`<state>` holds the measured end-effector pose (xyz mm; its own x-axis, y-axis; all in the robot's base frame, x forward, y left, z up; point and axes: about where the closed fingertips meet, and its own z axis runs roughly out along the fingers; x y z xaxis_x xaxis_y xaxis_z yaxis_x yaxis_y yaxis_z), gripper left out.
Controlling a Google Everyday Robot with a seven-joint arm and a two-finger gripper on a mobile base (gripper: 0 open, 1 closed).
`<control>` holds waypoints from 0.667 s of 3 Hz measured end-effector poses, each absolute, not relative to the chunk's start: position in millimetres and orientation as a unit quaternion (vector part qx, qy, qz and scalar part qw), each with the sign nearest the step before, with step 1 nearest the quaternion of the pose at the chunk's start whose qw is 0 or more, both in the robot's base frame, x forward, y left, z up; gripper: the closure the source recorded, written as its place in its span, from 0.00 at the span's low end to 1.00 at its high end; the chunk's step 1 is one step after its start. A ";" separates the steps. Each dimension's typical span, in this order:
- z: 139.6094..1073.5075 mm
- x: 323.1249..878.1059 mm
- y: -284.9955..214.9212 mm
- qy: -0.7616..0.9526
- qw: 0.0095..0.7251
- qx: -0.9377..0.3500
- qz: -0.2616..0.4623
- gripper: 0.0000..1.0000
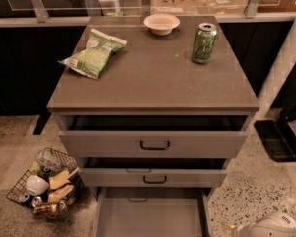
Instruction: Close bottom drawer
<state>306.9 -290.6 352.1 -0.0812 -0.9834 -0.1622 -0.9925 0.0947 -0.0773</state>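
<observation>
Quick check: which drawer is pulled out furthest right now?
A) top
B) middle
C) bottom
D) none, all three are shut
C: the bottom drawer shows its long grey inside, while the top drawer and middle drawer gape only slightly. The gripper is at the lower right of the view, off to the side of that drawer.

A single camera looks steeply down from high in front of the grey table (153, 83), fairly near, facing its drawer fronts. The top fills the middle of the view. The open bottom drawer (150, 214) is cut off by the frame edge at 6 o'clock. A white robot part (271, 226) intrudes at 5 o'clock, and the jaws lie outside the view.
</observation>
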 end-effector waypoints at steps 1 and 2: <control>317.2 291.5 -296.1 0.732 0.073 -0.676 0.039 0.49; 287.4 272.3 -291.0 0.729 0.065 -0.678 0.059 0.70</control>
